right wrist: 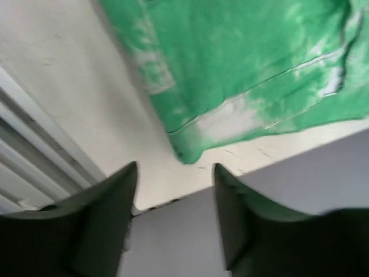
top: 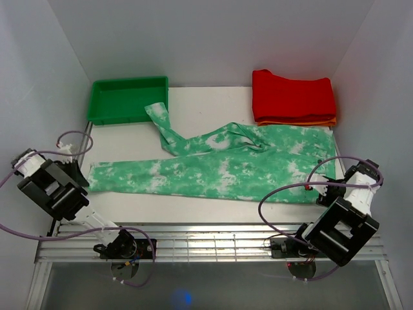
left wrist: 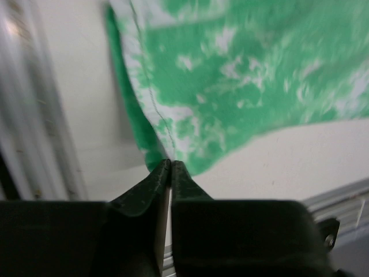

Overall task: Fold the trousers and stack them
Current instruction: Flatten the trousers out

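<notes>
The mint-green tie-dye trousers lie spread across the table, waist at the right. One leg runs left and the other bends up toward the back left. My left gripper is at the end of the long leg. In the left wrist view its jaws are shut, with the hem corner of the trousers lying just beyond the tips. My right gripper sits by the waist's near right corner. In the right wrist view it is open and empty, with the waist corner just ahead of the fingers and apart from them.
A green tray stands at the back left, with one leg's end beside it. A folded red garment lies on an orange one at the back right. A slatted metal rail runs along the near edge. White walls close in both sides.
</notes>
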`<state>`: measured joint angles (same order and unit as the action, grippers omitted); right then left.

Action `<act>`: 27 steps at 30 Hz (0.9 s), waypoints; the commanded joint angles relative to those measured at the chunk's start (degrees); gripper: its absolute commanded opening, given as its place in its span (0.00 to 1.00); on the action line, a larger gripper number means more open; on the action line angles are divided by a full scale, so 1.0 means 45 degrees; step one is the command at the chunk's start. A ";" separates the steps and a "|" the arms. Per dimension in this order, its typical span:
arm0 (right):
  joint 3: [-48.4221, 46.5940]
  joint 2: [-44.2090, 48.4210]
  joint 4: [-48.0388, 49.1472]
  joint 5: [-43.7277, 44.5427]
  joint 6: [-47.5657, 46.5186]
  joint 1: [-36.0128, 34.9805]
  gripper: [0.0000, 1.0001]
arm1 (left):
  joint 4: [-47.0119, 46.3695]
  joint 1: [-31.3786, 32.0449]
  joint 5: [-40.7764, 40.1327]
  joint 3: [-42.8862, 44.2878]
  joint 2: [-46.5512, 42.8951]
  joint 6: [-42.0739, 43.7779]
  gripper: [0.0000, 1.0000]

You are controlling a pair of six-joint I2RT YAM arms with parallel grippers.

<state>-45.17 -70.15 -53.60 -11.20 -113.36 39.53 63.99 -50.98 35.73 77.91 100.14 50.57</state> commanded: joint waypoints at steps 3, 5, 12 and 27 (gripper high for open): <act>0.0198 0.1156 -0.0353 0.0753 -0.4672 0.0161 0.89 | 0.1677 -0.0779 -0.0385 -0.0912 0.0072 0.3859 0.58; -0.2078 -0.0240 -0.0664 -0.0161 -0.3255 0.0356 0.90 | 0.2497 -0.0703 0.0843 0.0744 -0.0181 0.4212 0.74; -1.0514 -0.6441 -0.2900 -0.2084 0.8305 -0.2451 0.85 | -0.4509 0.7683 -0.0063 0.6230 0.2010 -0.5676 0.79; -0.8655 -0.7594 -0.0237 -0.0480 1.2554 -0.3784 0.85 | -0.7735 1.0665 -0.0597 1.1808 0.8840 -0.9577 0.88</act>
<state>-84.47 -104.22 -56.53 -14.61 -59.72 22.52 32.71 -2.83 31.16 128.55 141.34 9.02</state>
